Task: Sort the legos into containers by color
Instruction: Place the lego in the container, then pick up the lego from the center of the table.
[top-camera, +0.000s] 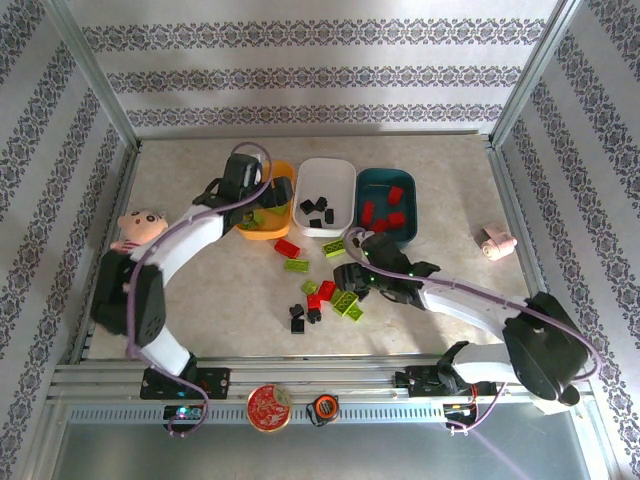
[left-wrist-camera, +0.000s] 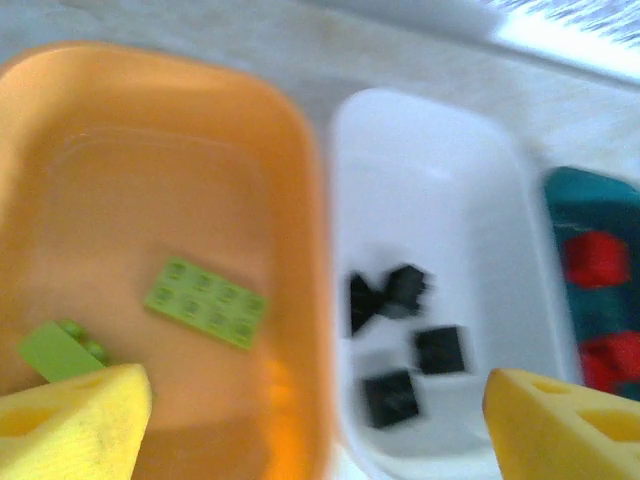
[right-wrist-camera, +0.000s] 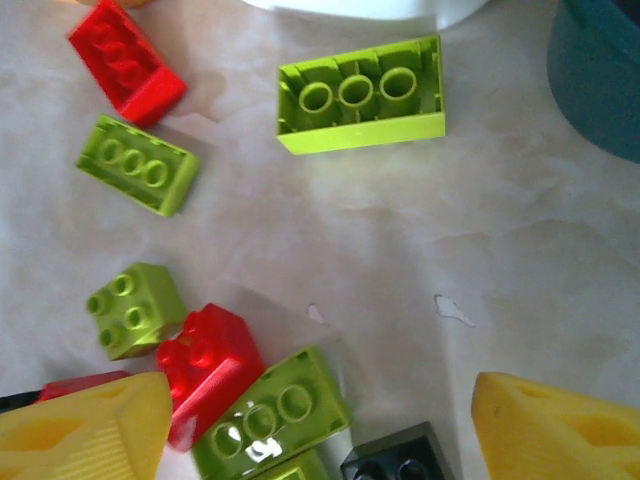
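Left gripper (left-wrist-camera: 315, 425) hangs over the far-left orange-yellow bin (left-wrist-camera: 200, 140), fingers (left-wrist-camera: 70, 420) spread, nothing between them. Two lime bricks (left-wrist-camera: 205, 303) lie in that bin. White bin (left-wrist-camera: 440, 170) just right of it holds black bricks (left-wrist-camera: 405, 290). Dark teal bin (top-camera: 372, 182), right again, holds red bricks (top-camera: 386, 208). Right gripper (right-wrist-camera: 320, 435) sits low over the loose pile (top-camera: 322, 295) on the tabletop (top-camera: 200, 290), near side of the bins, its fingers wide apart and gripping nothing. Under it are lime and red pieces and one black brick (right-wrist-camera: 400, 465), with an upturned lime brick (right-wrist-camera: 360, 95) farther off. Pink plush doll (top-camera: 138, 228) at left edge, red tin (top-camera: 269, 407) on the near rail.
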